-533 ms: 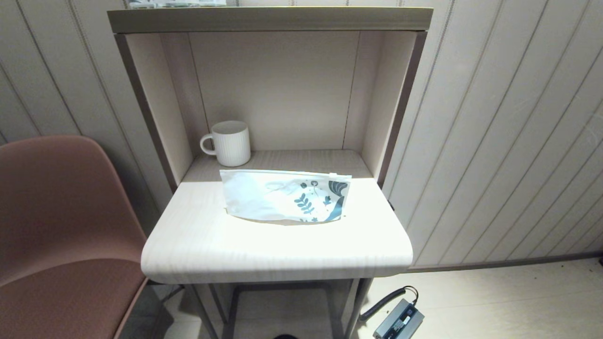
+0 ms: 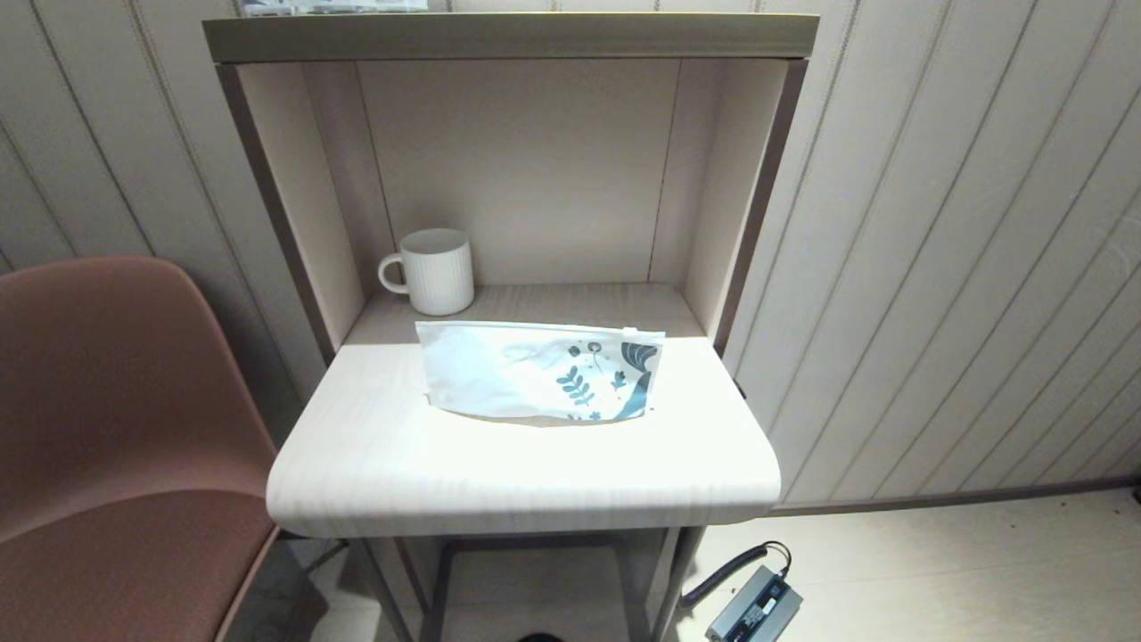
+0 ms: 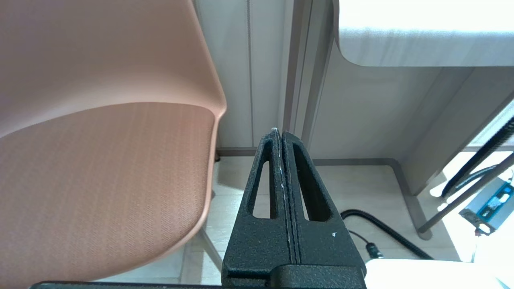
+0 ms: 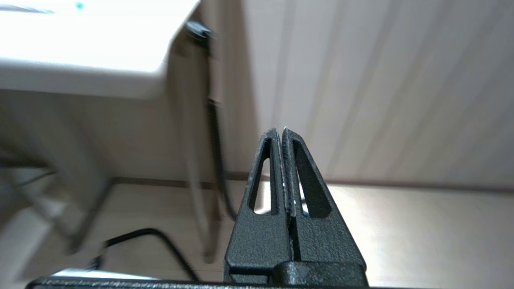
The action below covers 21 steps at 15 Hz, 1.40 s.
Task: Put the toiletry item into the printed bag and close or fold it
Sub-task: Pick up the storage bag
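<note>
The printed bag (image 2: 539, 371), a white frosted pouch with teal leaf prints at its right end, lies flat in the middle of the small pale table (image 2: 526, 473). The toiletry item does not show in any view. Neither arm appears in the head view. My left gripper (image 3: 280, 132) is shut with nothing in it, low beside the chair and below the table's edge (image 3: 421, 48). Shut and empty too, my right gripper (image 4: 281, 131) hangs below the table's right corner (image 4: 92, 76), near the wall.
A white ribbed mug (image 2: 434, 271) stands at the back left of the alcove under the shelf (image 2: 508, 36). A reddish-brown chair (image 2: 107, 428) is to the left. A grey power brick (image 2: 753, 611) and black cable (image 3: 385, 230) lie on the floor.
Nothing has visibly changed in the head view.
</note>
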Available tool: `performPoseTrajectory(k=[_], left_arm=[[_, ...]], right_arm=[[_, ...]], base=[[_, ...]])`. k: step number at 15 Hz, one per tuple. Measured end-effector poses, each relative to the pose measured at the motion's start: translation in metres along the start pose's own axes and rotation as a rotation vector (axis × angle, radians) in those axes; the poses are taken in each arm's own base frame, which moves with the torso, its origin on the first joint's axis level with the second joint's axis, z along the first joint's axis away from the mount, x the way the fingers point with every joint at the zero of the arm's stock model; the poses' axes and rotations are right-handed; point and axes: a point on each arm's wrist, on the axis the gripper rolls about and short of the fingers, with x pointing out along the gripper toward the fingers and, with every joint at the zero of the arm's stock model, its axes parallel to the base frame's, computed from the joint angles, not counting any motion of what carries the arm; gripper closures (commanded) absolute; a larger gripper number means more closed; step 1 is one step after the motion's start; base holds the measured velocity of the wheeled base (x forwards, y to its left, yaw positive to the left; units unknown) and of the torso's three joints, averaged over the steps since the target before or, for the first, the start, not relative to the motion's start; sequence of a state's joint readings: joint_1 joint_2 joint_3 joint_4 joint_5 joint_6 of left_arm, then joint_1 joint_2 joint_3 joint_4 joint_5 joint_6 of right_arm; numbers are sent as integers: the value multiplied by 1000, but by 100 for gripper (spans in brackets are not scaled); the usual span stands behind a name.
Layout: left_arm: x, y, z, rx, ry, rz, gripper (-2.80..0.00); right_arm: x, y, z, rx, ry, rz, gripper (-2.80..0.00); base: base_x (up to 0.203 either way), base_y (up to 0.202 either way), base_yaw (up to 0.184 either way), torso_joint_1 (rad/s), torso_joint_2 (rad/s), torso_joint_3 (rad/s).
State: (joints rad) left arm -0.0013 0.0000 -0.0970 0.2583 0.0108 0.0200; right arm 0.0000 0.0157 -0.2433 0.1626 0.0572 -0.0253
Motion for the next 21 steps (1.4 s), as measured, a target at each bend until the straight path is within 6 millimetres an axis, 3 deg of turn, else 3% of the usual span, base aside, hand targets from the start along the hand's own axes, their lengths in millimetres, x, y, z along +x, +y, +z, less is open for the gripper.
performPoseTrajectory(k=[3, 5, 7, 9, 10, 11, 12, 14, 16, 18, 21], left_arm=[[0, 0, 0, 0, 0, -1, 0], [0, 0, 0, 0, 0, 0, 0], [0, 0, 0, 0, 0, -1, 0], [0, 0, 0, 0, 0, -1, 0], [0, 0, 0, 0, 0, -1, 0], [0, 0, 0, 1, 0, -1, 0], [0, 0, 0, 1, 0, -1, 0], [0, 0, 0, 6, -1, -4, 0], [0, 0, 0, 6, -1, -5, 0], [0, 0, 0, 5, -1, -5, 0], [0, 0, 0, 6, -1, -6, 0]], right_arm=[[-20, 1, 55, 14, -2, 77, 0], [-14, -1, 90, 51, 27, 113, 0], [5, -4, 127, 96, 66, 165, 0], [40, -6, 165, 131, 123, 223, 0], [60, -5, 181, 141, 152, 248, -230], [86, -2, 195, 149, 193, 275, -280], [111, 2, 204, 153, 230, 307, -280], [160, 16, 208, 140, 324, 398, -280], [201, 33, 200, 78, 406, 501, -280], [229, 47, 195, 41, 440, 578, -280], [256, 60, 188, 42, 477, 676, -280]], base=[[0, 0, 0, 0, 0, 0], [0, 0, 0, 0, 0, 0], [0, 0, 0, 0, 0, 0], [0, 0, 0, 0, 0, 0], [0, 0, 0, 0, 0, 0], [0, 0, 0, 0, 0, 0], [0, 0, 0, 0, 0, 0], [0, 0, 0, 0, 0, 0], [0, 0, 0, 0, 0, 0], [0, 0, 0, 0, 0, 0], [0, 0, 0, 0, 0, 0]])
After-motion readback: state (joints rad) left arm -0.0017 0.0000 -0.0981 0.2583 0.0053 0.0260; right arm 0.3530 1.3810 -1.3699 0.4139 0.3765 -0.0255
